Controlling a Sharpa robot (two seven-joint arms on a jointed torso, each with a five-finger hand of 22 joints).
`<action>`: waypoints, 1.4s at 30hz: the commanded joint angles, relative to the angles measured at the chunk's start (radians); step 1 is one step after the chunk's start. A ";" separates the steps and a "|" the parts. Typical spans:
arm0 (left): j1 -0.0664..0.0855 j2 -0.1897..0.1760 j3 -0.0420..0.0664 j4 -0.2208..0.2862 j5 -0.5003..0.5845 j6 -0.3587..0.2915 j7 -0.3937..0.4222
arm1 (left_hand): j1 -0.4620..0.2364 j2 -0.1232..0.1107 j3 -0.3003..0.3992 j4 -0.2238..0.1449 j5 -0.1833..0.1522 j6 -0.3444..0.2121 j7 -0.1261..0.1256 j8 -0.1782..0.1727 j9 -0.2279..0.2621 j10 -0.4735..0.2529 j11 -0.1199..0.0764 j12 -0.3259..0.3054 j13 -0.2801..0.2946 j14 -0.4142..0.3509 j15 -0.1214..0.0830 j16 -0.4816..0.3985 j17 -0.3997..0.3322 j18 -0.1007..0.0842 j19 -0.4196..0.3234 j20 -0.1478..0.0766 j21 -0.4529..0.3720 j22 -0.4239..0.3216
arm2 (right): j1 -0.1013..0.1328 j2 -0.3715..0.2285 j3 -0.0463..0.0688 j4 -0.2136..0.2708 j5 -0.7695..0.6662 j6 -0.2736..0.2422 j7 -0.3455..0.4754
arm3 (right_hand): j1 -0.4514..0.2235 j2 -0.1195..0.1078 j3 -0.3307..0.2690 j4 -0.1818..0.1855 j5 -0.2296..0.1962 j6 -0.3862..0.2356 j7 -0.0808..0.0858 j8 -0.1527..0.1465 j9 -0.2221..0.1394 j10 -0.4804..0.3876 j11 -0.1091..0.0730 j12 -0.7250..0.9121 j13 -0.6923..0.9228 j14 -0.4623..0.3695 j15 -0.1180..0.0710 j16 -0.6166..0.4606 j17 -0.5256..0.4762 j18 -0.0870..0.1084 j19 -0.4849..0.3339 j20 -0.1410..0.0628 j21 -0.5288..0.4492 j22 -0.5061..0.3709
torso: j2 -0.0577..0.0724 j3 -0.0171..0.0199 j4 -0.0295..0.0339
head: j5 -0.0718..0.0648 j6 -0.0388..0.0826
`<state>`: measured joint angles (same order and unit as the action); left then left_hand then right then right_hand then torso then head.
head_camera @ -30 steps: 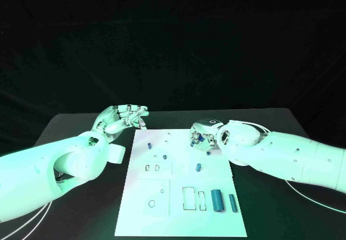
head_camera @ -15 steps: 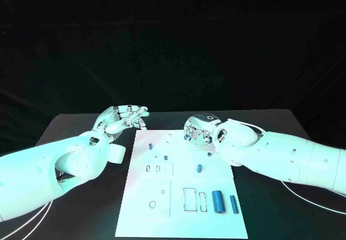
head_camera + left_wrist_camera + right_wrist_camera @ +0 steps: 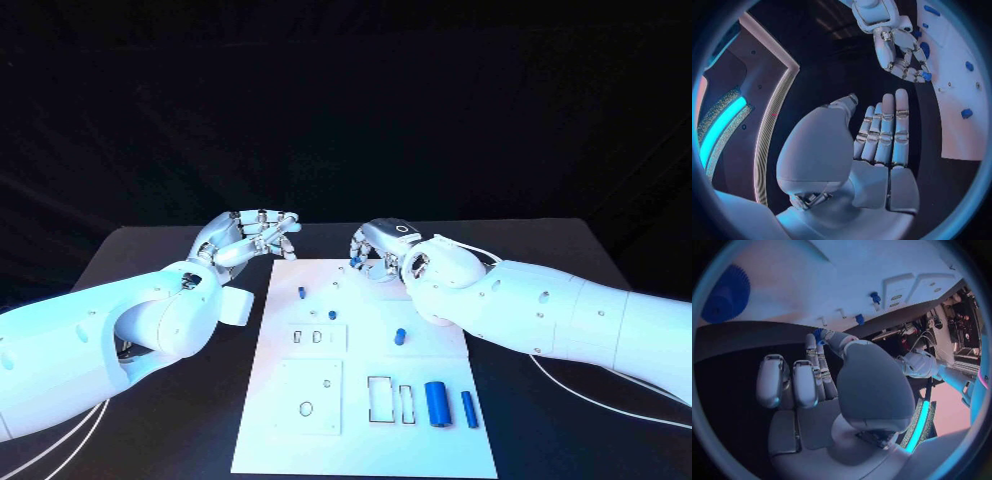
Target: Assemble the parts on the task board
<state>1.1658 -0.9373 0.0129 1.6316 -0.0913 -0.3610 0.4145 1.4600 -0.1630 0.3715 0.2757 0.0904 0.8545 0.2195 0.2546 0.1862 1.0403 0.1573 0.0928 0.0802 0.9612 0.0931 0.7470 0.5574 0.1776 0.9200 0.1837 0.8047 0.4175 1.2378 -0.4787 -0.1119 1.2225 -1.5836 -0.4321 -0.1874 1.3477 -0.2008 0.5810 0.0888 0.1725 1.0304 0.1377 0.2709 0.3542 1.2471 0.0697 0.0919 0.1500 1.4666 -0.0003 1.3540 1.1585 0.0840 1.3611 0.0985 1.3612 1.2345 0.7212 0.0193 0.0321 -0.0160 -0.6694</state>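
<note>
The white task board (image 3: 289, 440) lies in the middle of the black table. My right hand (image 3: 384, 246) hovers over the board's far edge and pinches a small blue part (image 3: 355, 260) at its fingertips; the left wrist view shows that blue part (image 3: 925, 75) in the right hand (image 3: 895, 42), and the right wrist view shows the blue part (image 3: 819, 334) too. My left hand (image 3: 254, 235) hangs just off the board's far left corner, holding nothing, its fingers (image 3: 887, 131) side by side and the thumb apart. Small blue pegs (image 3: 300, 293) (image 3: 332, 314) (image 3: 400, 336) stand on the board.
Two blue cylinders (image 3: 436, 402) (image 3: 469, 408) lie at the board's near right, beside two upright slots (image 3: 378, 398). A blue gear-like part (image 3: 726, 292) sits on the board behind my right hand. Bare table lies on either side of the board.
My right hand has moved left and toward the board's far edge, carrying the small blue part. The left hand has stayed in place.
</note>
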 commanded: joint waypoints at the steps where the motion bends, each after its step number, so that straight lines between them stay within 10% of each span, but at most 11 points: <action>1: 0.004 0.004 0.001 0.001 -0.003 0.021 0.005 | -0.002 -0.004 0.007 0.000 -0.005 0.001 0.000 0.006 0.001 0.001 0.002 -0.003 0.001 -0.009 0.000 0.006 0.001 0.003 -0.004 0.001 0.007 0.001 | -0.004 0.016 0.000 -0.016 0.007 0.018 -0.007 | -0.004 0.002 0.007 -0.001 0.005 -0.002 -0.001 0.002 0.001 0.005 -0.002 0.003 0.001 0.030 -0.009 0.003 0.001 -0.010 0.004 0.001 0.003 0.001 | 0.003 -0.0001 0.0036 | 0.001 -0.003; 42: 0.030 0.015 0.001 -0.003 -0.005 0.024 0.002 | -0.002 -0.004 0.007 0.000 -0.005 0.001 0.000 0.006 0.001 0.001 0.002 -0.003 0.001 -0.009 0.000 0.006 0.001 0.003 -0.004 0.001 0.007 0.001 | -0.014 0.110 0.000 -0.104 -0.008 0.052 -0.054 | -0.011 -0.009 0.009 0.000 0.004 -0.017 0.005 -0.004 0.007 -0.009 0.004 -0.006 0.003 0.029 -0.004 0.003 -0.005 -0.008 -0.003 0.003 -0.004 -0.008 | 0.012 -0.0024 0.0064 | 0.006 -0.003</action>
<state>1.1932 -0.9253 0.0128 1.6278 -0.0920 -0.3550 0.4112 1.4600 -0.1630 0.3714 0.2758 0.0904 0.8545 0.2195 0.2546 0.1858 1.0403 0.1573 0.0928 0.0807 0.9612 0.0931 0.7470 0.5580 0.1776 0.9201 0.1838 0.8046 0.4173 1.2246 -0.3727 -0.1120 1.1216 -1.5770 -0.4059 -0.2343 1.3439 -0.2046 0.5854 0.0869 0.1763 1.0223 0.1421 0.2648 0.3603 1.2432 0.0736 0.0919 0.1521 1.4666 -0.0003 1.3539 1.1540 0.0842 1.3610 0.0985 1.3611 1.2275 0.7322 0.0170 0.0385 -0.0103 -0.6720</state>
